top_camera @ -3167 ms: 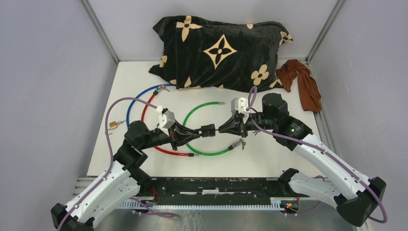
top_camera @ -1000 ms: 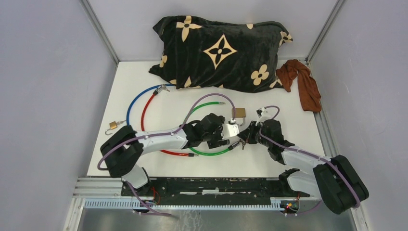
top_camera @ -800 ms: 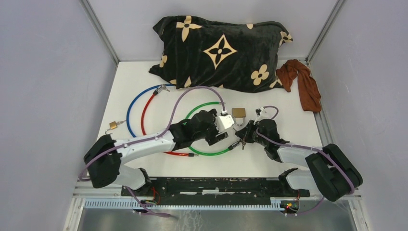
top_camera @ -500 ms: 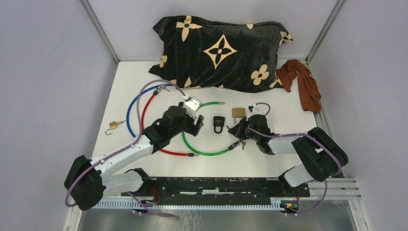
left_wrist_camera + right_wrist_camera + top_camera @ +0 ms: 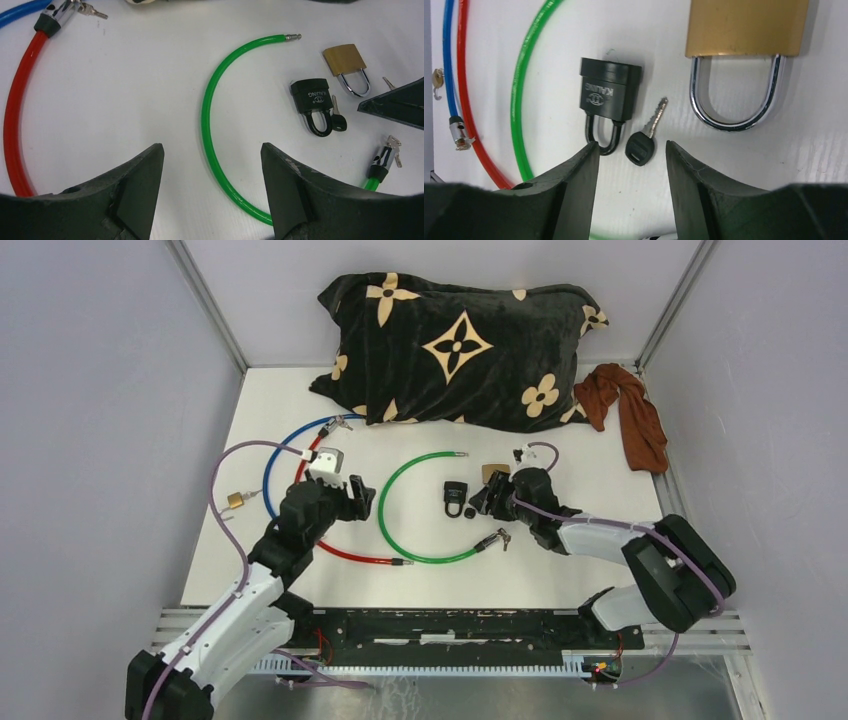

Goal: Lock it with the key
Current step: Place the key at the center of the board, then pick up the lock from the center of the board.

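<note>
Top view: black padlock [image 5: 455,492] lies mid-tabletop; right gripper [image 5: 480,502] just beside it, left gripper [image 5: 358,500] well apart toward the left edge.
Left wrist view: left gripper [image 5: 211,152] spread wide, empty, above green cable [image 5: 206,117].
Right wrist view: right gripper [image 5: 631,147] spread, holding nothing; key [image 5: 647,131] loose on the tabletop just beside the padlock's shackle.

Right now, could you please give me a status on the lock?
Left gripper open, right gripper open. Key lies beside black padlock, not inserted. Brass padlock nearby.
</note>
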Available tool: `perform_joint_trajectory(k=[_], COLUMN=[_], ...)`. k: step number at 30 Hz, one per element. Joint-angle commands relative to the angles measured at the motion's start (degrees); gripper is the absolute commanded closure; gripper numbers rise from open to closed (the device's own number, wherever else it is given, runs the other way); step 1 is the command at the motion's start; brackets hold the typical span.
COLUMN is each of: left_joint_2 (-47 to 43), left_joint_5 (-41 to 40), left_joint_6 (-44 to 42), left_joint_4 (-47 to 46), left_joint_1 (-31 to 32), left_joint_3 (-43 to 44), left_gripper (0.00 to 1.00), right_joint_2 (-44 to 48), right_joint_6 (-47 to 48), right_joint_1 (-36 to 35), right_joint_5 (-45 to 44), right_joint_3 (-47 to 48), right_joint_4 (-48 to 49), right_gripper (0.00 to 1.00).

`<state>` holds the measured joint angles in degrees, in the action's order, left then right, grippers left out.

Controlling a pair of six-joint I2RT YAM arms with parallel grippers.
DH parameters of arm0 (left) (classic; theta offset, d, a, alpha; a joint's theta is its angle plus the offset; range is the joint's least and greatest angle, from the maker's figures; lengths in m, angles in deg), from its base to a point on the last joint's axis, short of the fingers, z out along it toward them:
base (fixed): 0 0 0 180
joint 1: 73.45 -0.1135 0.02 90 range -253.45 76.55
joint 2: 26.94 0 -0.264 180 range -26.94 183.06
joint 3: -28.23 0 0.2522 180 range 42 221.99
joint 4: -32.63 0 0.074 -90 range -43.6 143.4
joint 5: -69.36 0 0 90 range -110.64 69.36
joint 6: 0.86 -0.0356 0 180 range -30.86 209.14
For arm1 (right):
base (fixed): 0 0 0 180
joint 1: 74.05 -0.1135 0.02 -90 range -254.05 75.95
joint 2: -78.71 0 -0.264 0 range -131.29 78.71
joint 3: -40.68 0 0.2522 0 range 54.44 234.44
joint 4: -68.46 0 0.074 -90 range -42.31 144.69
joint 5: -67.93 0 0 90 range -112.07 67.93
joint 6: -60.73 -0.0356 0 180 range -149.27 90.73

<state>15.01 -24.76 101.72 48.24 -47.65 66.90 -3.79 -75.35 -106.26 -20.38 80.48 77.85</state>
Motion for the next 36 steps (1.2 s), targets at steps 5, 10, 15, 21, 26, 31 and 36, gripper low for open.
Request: perform_joint_trajectory(k=[5,10,15,21,26,31,36], left_joint_2=[-4.8,-9.1,-14.3,-18.3,-21.0,-23.2,-23.4], left_joint_5=[0.8,-0.8,2.0,2.7,3.0,2.1,3.0], left_joint_6=[8.2,17.2,26.5,30.5,31.7,31.8,31.8], left_joint_4=[-1.2,1.9,1.0,-1.5,-4.5,-4.6,-5.3], left_joint_1=[-4.4,-8.8,-11.7,-13.7,-14.5,-15.3,-16.0], left_joint_3=[-3.7,-7.1,-11.7,-13.5,-14.5,-14.7,-14.7], left_gripper=[0.24,0.24,0.24,0.24,0.24,0.24,0.25], right_joint_2=[12.3,17.2,19.4,12.1,1.2,-8.1,-14.8], right_joint_6=[18.6,29.9,37.2,47.3,53.9,58.2,60.0], right_joint_1=[-0.1,-0.6,-6.3,-19.1,-27.3,-29.4,-30.4], right_joint_5=[-1.8,4.5,6.3,2.4,0.7,2.1,1.2], right_joint_3=[9.5,12.5,13.6,20.1,25.8,30.2,33.4], right_joint_4=[-16.9,-28.4,-36.0,-47.7,-49.9,-49.0,-49.5], right_gripper=[0.41,0.35,0.29,0.29,0.28,0.27,0.33])
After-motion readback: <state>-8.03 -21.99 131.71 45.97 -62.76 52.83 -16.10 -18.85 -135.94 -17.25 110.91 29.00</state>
